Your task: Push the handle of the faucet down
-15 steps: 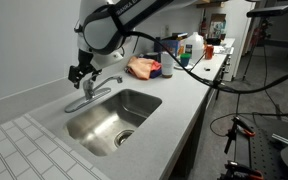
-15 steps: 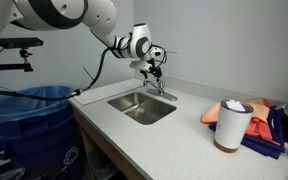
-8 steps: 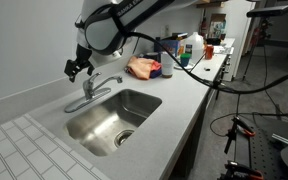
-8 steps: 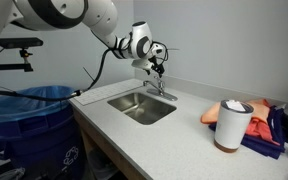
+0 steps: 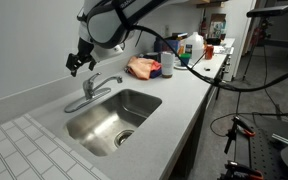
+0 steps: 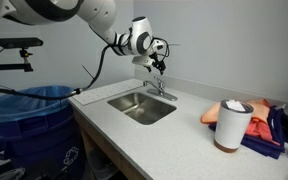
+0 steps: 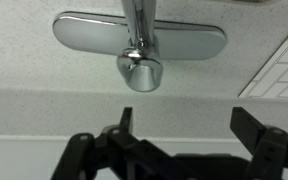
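The chrome faucet (image 5: 92, 93) stands behind the sink, with its curved spout (image 5: 112, 79) reaching over the basin. It also shows in an exterior view (image 6: 157, 88). In the wrist view I look down on its flat base plate (image 7: 84, 32) and on the handle (image 7: 141, 70), seen end-on as a shiny knob. My gripper (image 5: 77, 63) hangs above and slightly behind the faucet, clear of the handle; it also shows in an exterior view (image 6: 159, 68). In the wrist view the gripper (image 7: 188, 125) is open and empty, with its dark fingers (image 7: 249, 122) at the bottom edge.
The steel sink basin (image 5: 144, 98) lies in front of the faucet, and the wall is close behind it. An orange cloth (image 5: 142, 68) and bottles (image 5: 192, 48) stand further along the counter. A white cup (image 6: 231, 125) and a blue bin (image 6: 34, 125) are nearby.
My gripper has risen from just over the faucet's handle to a spot higher up and slightly further back. The faucet looks unchanged.
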Action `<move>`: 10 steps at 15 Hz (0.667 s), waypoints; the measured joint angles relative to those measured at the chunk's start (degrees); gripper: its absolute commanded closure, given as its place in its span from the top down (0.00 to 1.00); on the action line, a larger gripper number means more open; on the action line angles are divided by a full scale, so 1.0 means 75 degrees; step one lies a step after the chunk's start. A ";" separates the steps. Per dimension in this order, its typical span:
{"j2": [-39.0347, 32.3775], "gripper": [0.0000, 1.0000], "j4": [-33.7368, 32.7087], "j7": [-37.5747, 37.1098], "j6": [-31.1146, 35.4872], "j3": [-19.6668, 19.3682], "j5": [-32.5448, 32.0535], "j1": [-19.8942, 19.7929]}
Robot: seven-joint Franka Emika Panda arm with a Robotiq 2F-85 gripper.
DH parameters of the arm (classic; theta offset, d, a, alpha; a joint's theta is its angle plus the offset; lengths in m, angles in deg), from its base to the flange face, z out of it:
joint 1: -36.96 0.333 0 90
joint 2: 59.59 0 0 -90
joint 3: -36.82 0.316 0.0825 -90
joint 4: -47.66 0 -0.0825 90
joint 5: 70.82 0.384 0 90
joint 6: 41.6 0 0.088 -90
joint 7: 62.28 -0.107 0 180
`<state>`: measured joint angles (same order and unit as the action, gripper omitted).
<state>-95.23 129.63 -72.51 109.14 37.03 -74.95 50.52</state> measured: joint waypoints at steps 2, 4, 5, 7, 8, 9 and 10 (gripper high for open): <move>0.0229 1.00 0.0244 -0.0001 -0.0137 -0.0001 0.0000 -0.0015; 0.0462 1.00 0.0530 -0.0001 -0.0321 -0.0001 0.0000 -0.0035; 0.0581 1.00 0.0692 -0.0001 -0.0386 -0.0001 0.0000 -0.0052; 0.0833 1.00 0.1060 -0.0001 -0.0469 -0.0001 0.0000 -0.0090; 0.0953 1.00 0.1255 -0.0001 -0.0469 -0.0001 0.0000 -0.0101; 0.1075 1.00 0.1446 -0.0001 -0.0469 -0.0001 0.0000 -0.0109; 0.1198 1.00 0.1637 -0.0001 -0.0469 0.0000 0.0000 -0.0111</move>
<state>-86.24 141.91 -72.51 105.62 37.03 -74.95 49.68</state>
